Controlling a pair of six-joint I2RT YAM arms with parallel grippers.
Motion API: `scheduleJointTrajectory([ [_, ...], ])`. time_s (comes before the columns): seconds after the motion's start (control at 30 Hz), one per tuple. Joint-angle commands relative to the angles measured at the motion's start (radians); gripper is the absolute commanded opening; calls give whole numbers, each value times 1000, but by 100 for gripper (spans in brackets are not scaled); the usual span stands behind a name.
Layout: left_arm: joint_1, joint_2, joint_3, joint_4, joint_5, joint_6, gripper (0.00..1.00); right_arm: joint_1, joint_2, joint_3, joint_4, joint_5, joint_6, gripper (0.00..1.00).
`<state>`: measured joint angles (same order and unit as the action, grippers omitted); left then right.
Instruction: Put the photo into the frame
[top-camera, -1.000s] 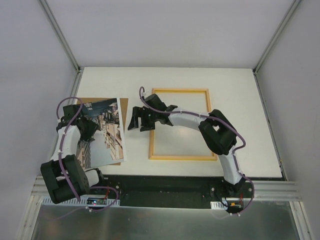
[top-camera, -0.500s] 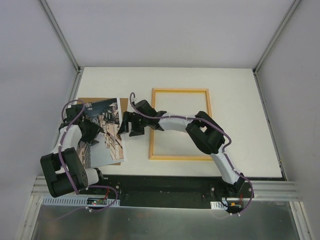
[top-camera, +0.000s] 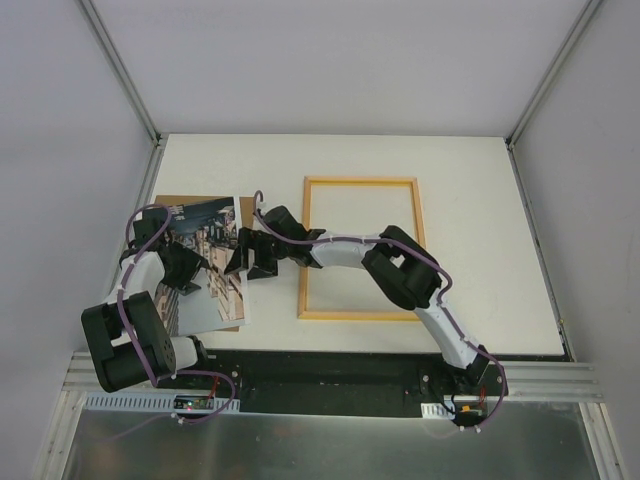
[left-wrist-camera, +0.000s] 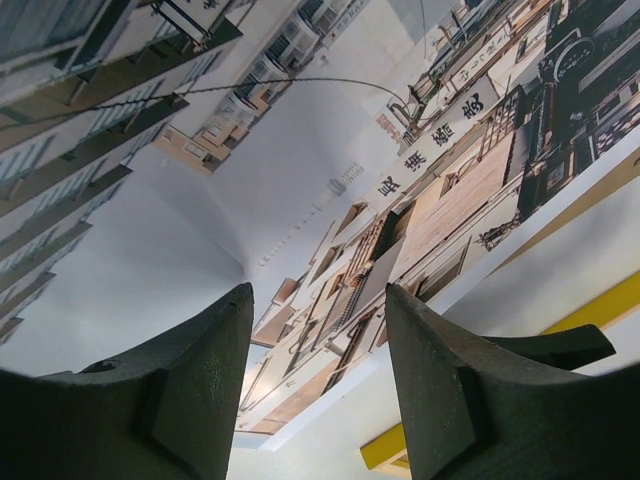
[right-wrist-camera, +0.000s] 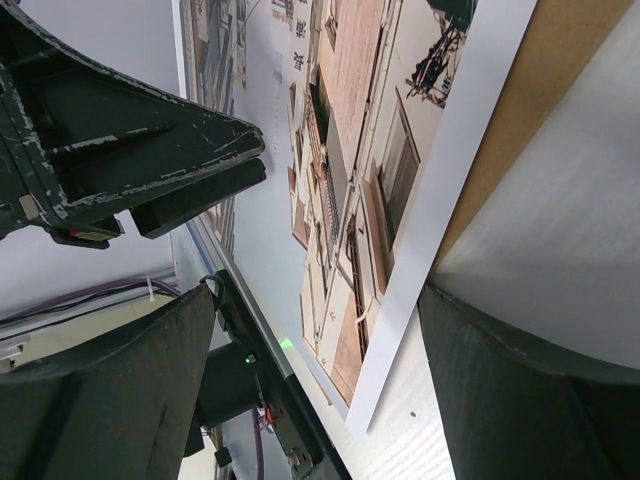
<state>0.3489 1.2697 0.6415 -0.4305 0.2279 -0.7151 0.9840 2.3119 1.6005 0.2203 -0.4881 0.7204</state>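
Photo (top-camera: 220, 295), top view: on brown backing board (top-camera: 247, 212), left of frame (top-camera: 360, 181), outside it; left gripper (top-camera: 188, 272) and right gripper (top-camera: 240, 258) both over it.
Left wrist: fingers part-spread, pinching nothing.
Right wrist: fingers wide apart over the white right edge.
Step, as judged: pickup. Next move calls for a firm edge pinch.

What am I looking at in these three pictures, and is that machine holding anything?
It is two robot arms bolted to a white table. One picture looks down from above; the other two come from a camera on each wrist. On the table lie an empty yellow frame and, left of it, a street photo on a brown board. The left pincer and the right pincer both stand open at the photo; neither seems to hold anything.
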Motion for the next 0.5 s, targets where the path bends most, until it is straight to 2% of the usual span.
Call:
scheduleJointTrajectory([
  [0.0, 13, 8, -8, 9, 14, -9, 54, 2, 15, 22, 45, -30, 37, 85],
  [0.47, 13, 8, -11, 13, 19, -4, 54, -10, -11, -1, 185, -96, 139, 85],
])
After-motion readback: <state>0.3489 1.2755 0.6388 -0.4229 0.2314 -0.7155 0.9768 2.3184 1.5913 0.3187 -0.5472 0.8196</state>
